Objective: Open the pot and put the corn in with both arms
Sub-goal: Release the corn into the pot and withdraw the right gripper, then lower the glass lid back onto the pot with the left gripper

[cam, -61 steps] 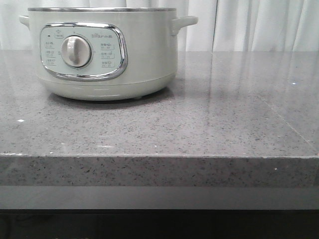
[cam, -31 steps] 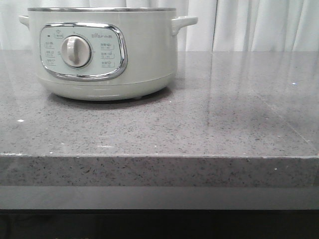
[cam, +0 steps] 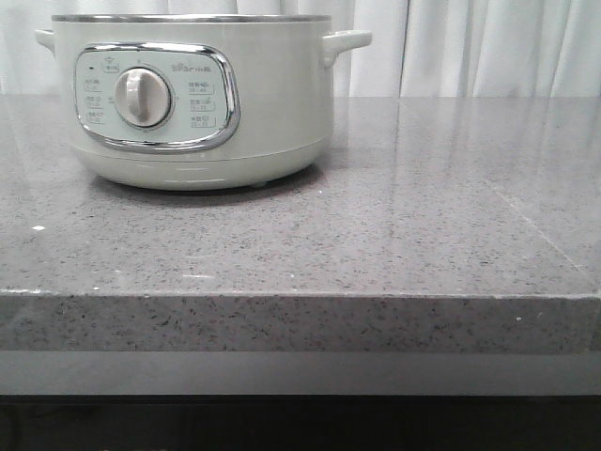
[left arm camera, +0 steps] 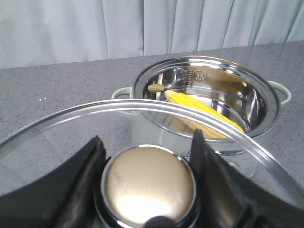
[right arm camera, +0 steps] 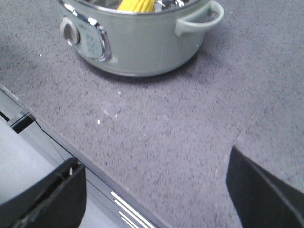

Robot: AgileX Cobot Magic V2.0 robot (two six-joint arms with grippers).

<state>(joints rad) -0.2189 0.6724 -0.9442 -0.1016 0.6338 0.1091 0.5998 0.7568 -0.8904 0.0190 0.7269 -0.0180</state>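
The pot (cam: 272,103) stands at the back left of the grey counter, its top hidden in the front view. Seen from the left wrist, the pot (left arm camera: 204,59) is open, and the yellow corn (left arm camera: 199,111) lies slanted inside its steel bowl. My left gripper (left arm camera: 147,137) is shut on the round metal knob (left arm camera: 148,183) of the glass lid (left arm camera: 142,105), held beside the pot. My right gripper (right arm camera: 154,159) is open and holds nothing, over the counter's front edge. From there the pot (right arm camera: 142,47) and the corn (right arm camera: 135,4) show farther back.
The grey speckled counter (cam: 376,235) stretches right of the pot. White curtains (cam: 470,47) hang behind it. Its front edge (right arm camera: 57,137) drops to a lower ledge. A small green bit (left arm camera: 156,88) sits at the corn's far end.
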